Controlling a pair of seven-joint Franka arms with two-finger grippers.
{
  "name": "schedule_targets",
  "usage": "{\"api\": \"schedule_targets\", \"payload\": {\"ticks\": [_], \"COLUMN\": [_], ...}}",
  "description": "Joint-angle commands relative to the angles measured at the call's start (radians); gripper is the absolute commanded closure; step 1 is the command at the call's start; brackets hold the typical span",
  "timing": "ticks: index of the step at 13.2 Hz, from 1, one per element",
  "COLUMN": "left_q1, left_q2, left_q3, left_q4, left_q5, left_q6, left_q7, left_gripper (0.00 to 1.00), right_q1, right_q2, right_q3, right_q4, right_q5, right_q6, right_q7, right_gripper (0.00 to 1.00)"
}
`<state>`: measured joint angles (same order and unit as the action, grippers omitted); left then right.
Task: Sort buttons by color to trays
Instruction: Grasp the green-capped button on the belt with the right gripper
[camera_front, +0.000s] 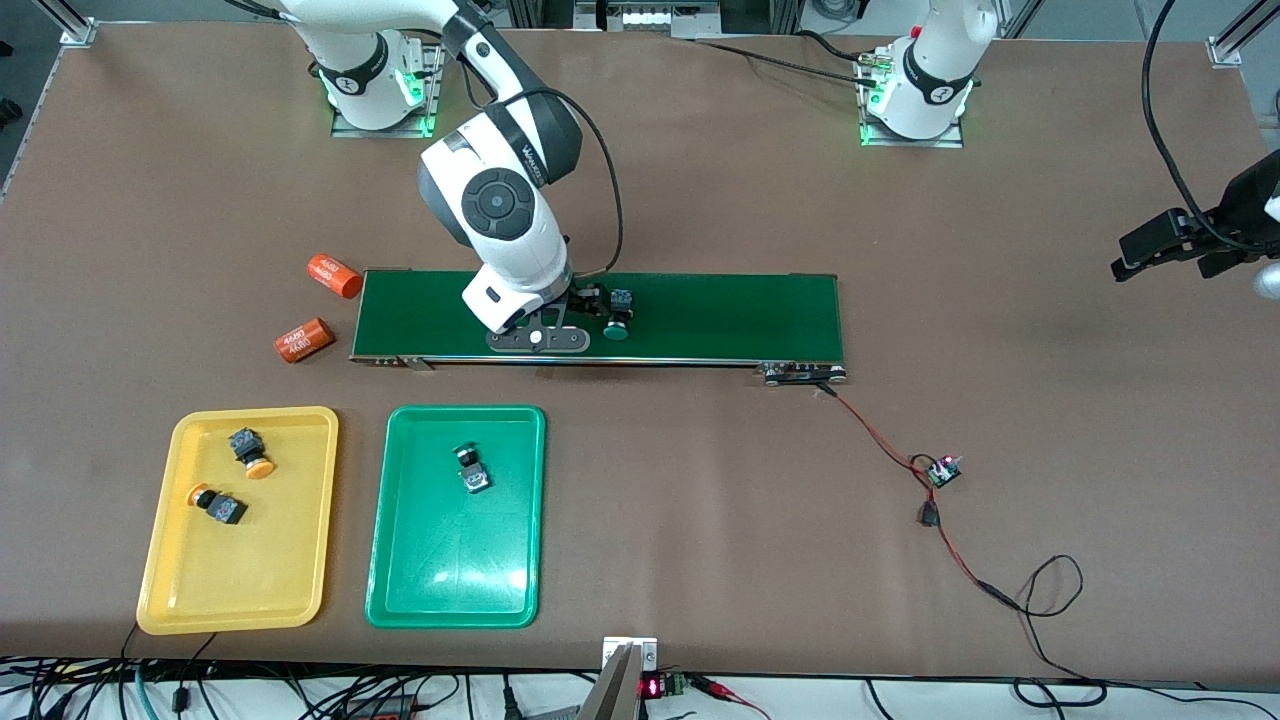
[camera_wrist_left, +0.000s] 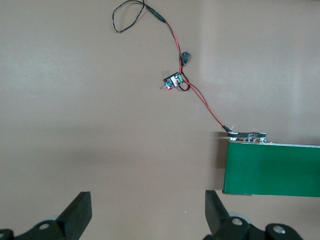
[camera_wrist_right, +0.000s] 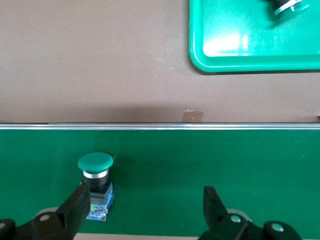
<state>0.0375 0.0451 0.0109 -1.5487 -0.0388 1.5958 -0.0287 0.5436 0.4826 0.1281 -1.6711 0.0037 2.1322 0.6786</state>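
A green button (camera_front: 618, 315) (camera_wrist_right: 95, 177) lies on its side on the dark green conveyor belt (camera_front: 720, 315). My right gripper (camera_front: 586, 303) (camera_wrist_right: 145, 207) hangs open low over the belt, and the button sits just at the inner side of one finger (camera_wrist_right: 75, 207). The green tray (camera_front: 455, 560) (camera_wrist_right: 240, 55) holds one green button (camera_front: 470, 468) (camera_wrist_right: 290, 6). Two orange buttons (camera_front: 250, 450) (camera_front: 218, 503) lie in the yellow tray (camera_front: 240, 570). My left gripper (camera_front: 1135, 258) (camera_wrist_left: 148, 212) waits open over bare table at the left arm's end, holding nothing.
Two orange cylinders (camera_front: 334, 276) (camera_front: 304, 340) lie beside the belt toward the right arm's end. A red-and-black wire (camera_front: 880, 440) runs from the belt's other end to a small circuit board (camera_front: 942, 470) (camera_wrist_left: 172, 82).
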Motion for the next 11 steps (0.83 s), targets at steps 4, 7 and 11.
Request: {"api": "schedule_targets", "payload": {"ticks": [4,7,11], "left_q1": [-0.004,0.01,0.01], "left_q2": [-0.019,-0.018,-0.017], "left_q3": [0.008,0.006,0.006], "left_q4": [-0.019,-0.019,-0.019], "left_q5": [0.005,0.005,0.005], "left_q6": [-0.005,-0.005,-0.004], "left_q7": [0.016,0.018,0.018], "left_gripper": [0.0,0.0,0.0], "right_q1": [0.038,0.041,0.039], "right_q2": [0.045,0.056,0.073], "right_q3": [-0.008,-0.008,-0.008], "right_q4": [0.022,0.022,0.022], "right_q5": [-0.019,-0.019,-0.047], "right_q6": [0.032,0.037,0.051], "right_q7": [0.061,0.062,0.079], "right_gripper": [0.0,0.0,0.0]}}
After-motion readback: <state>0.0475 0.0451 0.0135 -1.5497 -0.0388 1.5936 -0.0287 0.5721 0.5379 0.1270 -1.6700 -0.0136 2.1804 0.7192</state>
